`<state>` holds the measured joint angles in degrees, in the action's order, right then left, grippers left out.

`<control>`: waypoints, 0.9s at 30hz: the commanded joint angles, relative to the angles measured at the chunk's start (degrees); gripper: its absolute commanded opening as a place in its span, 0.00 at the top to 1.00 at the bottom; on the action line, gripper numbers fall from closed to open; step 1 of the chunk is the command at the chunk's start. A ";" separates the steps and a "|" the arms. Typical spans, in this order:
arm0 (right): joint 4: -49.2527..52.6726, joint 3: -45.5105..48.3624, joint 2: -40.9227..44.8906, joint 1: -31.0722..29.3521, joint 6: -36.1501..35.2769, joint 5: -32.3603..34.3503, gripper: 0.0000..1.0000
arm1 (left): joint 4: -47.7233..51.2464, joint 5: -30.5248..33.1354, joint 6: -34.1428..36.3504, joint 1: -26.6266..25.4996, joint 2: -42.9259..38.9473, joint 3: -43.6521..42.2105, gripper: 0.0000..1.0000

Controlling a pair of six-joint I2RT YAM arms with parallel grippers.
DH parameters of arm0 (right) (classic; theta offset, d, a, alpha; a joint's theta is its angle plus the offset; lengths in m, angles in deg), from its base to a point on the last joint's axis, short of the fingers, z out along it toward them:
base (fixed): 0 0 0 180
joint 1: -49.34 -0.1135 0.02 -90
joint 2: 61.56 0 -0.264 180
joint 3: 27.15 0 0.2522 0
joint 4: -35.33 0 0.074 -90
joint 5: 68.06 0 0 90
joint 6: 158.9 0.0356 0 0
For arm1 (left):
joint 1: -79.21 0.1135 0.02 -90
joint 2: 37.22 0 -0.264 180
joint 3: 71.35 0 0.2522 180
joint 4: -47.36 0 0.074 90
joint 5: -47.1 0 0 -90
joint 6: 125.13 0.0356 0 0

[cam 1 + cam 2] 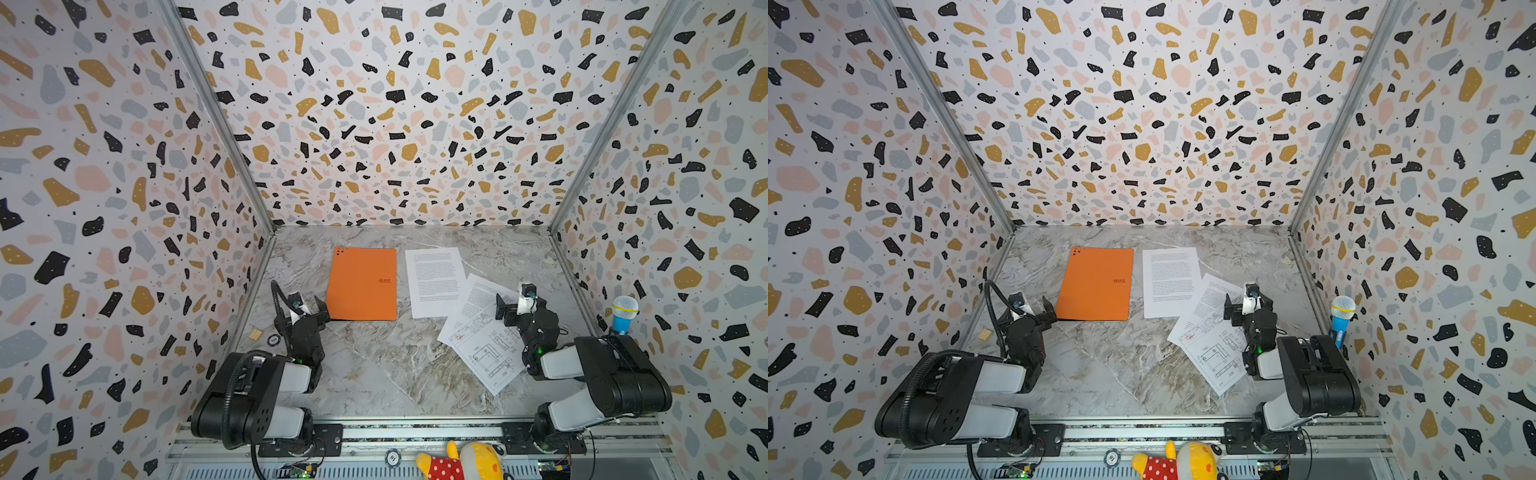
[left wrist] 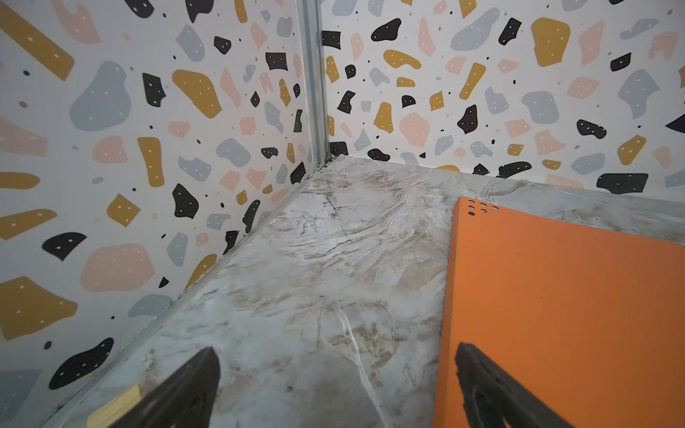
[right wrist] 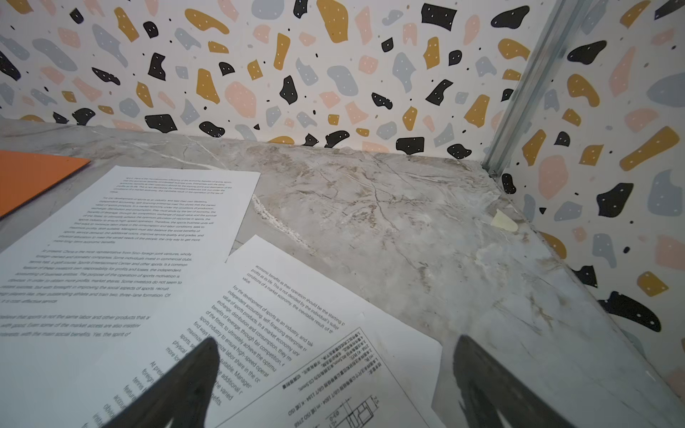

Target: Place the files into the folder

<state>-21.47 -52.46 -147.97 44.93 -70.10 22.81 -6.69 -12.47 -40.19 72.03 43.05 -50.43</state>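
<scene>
The orange folder (image 1: 361,284) (image 1: 1096,284) lies closed and flat on the marble table, left of centre. Three white files lie to its right: a text sheet (image 1: 436,282), a second text sheet (image 1: 478,297) overlapping it, and a drawing sheet (image 1: 486,353) on top nearer the front. My left gripper (image 1: 309,307) (image 2: 335,348) hovers open at the folder's (image 2: 556,315) near left corner, one finger over the orange cover. Above where the second text sheet (image 3: 278,307) and the drawing sheet (image 3: 352,385) overlap hangs my right gripper (image 1: 517,305) (image 3: 335,341), open and holding nothing.
A small wooden block (image 1: 255,333) and a round token (image 1: 273,340) lie by the left wall. A blue toy microphone (image 1: 623,313) stands at the right wall. A plush toy (image 1: 461,461) sits on the front rail. Patterned walls close in three sides.
</scene>
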 commanded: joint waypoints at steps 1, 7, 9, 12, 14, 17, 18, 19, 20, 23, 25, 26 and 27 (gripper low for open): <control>-0.65 -0.40 0.72 -0.23 -0.28 0.37 0.01 | -3.03 -0.11 0.84 -0.03 -0.81 0.93 0.00; -0.39 -0.57 0.72 0.40 0.02 -0.79 0.01 | -3.07 -0.06 0.79 -0.03 -0.81 0.93 0.01; -0.19 -0.58 0.79 0.62 -0.02 -1.21 0.01 | -3.03 -0.06 0.79 -0.03 -0.79 0.93 0.00; -0.14 -0.65 0.68 0.75 0.12 -1.30 0.01 | -3.05 -0.11 0.84 -0.02 -0.79 0.93 0.00; -0.15 -0.70 0.64 0.73 0.14 -1.41 0.01 | -3.02 -0.11 0.79 -0.03 -0.68 0.94 0.01; -0.15 -0.67 0.67 0.77 0.05 -1.35 0.01 | -2.98 -0.09 0.79 -0.01 -0.72 0.93 0.01; -0.13 -0.67 0.66 0.72 0.08 -1.39 0.01 | -2.94 -0.11 0.84 -0.03 -0.67 0.94 0.00; -0.17 -0.67 0.72 0.73 0.11 -1.41 0.01 | -2.94 -0.11 0.77 -0.02 -0.73 0.97 0.00; -0.10 -0.65 0.72 0.75 0.08 -1.37 0.01 | -3.01 -0.04 0.81 -0.03 -0.68 0.93 0.01; -0.10 -0.63 0.72 0.77 0.05 -1.42 0.01 | -2.95 -0.24 0.80 -0.03 -0.79 0.93 0.01; -0.19 -0.58 0.85 0.77 0.06 -1.43 0.00 | -2.94 -0.26 0.83 0.02 -0.78 0.93 0.01; -0.18 -0.58 0.81 0.78 0.13 -1.47 0.00 | -2.94 -0.20 0.84 -0.03 -0.79 0.93 0.01; -0.19 -0.58 0.76 0.75 0.09 -1.47 0.00 | -2.94 -0.26 0.80 -0.03 -0.78 0.93 0.00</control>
<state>-21.47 -52.46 -147.97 45.48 -70.10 21.52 -6.69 -12.47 -40.19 72.03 43.05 -50.43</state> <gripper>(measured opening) 0.996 0.995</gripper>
